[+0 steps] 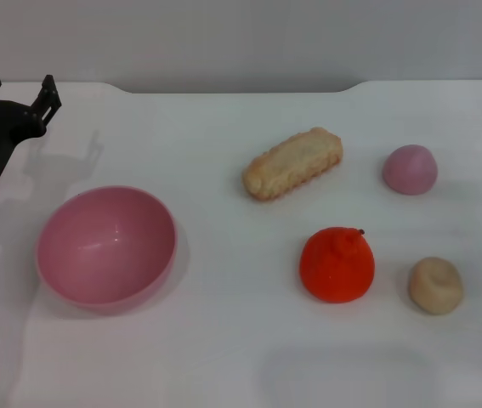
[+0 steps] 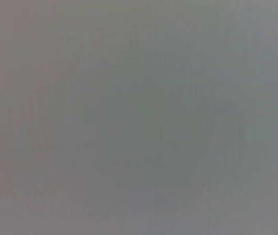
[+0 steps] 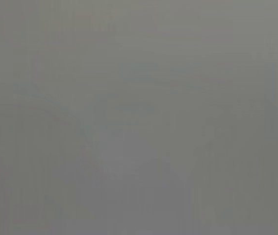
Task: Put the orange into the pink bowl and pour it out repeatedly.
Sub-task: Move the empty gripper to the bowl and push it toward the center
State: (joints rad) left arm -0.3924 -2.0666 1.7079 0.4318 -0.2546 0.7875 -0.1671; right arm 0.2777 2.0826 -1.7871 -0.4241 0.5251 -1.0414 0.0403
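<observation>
Presently the orange (image 1: pixel 337 264) sits on the white counter (image 1: pixel 223 357), well apart from the empty pink bowl (image 1: pixel 106 246). Only the left end effector (image 1: pixel 15 95) shows, fingers spread, holding nothing, behind the bowl; the right is out of view. Risk: the round, bumpy fruit may roll from a grip toward the tan lump (image 1: pixel 435 285) beside it. A grey wall backs the counter.
</observation>
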